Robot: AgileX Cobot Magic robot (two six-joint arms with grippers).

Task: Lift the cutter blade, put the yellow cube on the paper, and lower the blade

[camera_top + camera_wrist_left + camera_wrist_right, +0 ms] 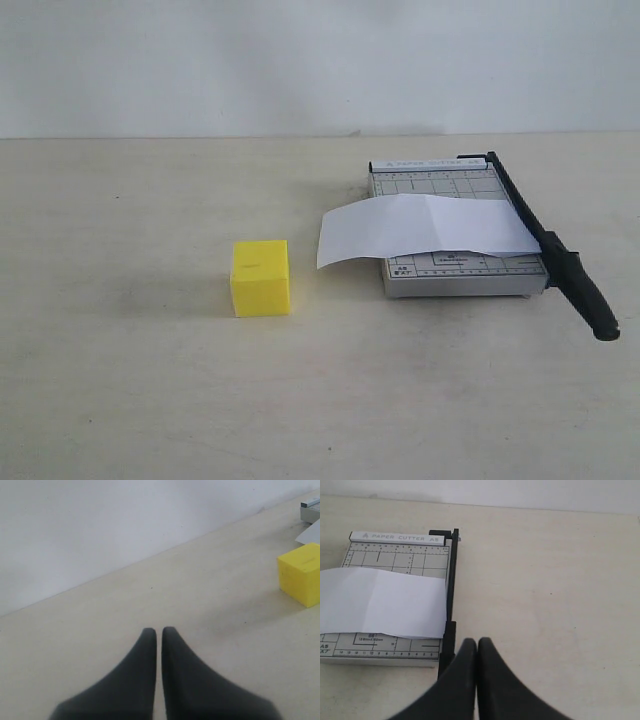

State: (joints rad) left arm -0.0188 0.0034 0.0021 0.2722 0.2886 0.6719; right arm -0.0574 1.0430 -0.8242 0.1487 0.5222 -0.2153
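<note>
The yellow cube [260, 278] sits on the table left of the grey cutter board [455, 268]; it also shows at the edge of the left wrist view [302, 573]. The white paper [420, 228] lies across the board and overhangs its left side, also seen in the right wrist view [380, 602]. The cutter blade [545, 245] lies down along the board's right edge, handle toward the front; its thin arm [451, 575] runs beside the paper. My left gripper [159, 630] is shut and empty, away from the cube. My right gripper [477, 641] is shut and empty, close to the blade's handle end.
The pale table [150, 400] stretches around the objects, ending at a white wall [300, 60] behind. Neither arm shows in the exterior view.
</note>
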